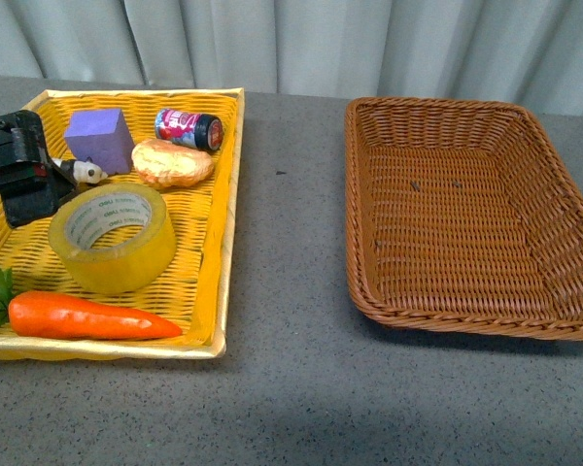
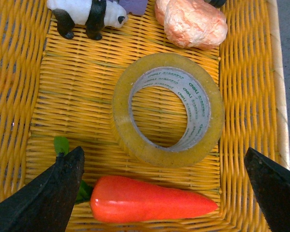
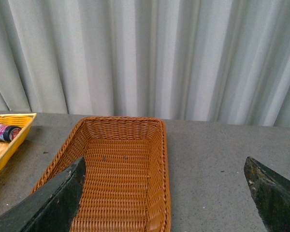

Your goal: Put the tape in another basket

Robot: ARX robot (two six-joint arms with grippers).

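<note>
The tape, a wide yellowish roll with a white core printed in green, lies flat in the yellow woven tray at the left. The brown wicker basket stands empty at the right. My left gripper is open above the tray, its fingers spread wide and touching nothing. Its black body shows in the front view, left of the tape. My right gripper is open and empty, hovering in front of the brown basket. It is outside the front view.
The yellow tray also holds an orange carrot, a purple block, a bread roll, a small can and a panda figure. A strip of grey table separates tray and basket. A curtain hangs behind.
</note>
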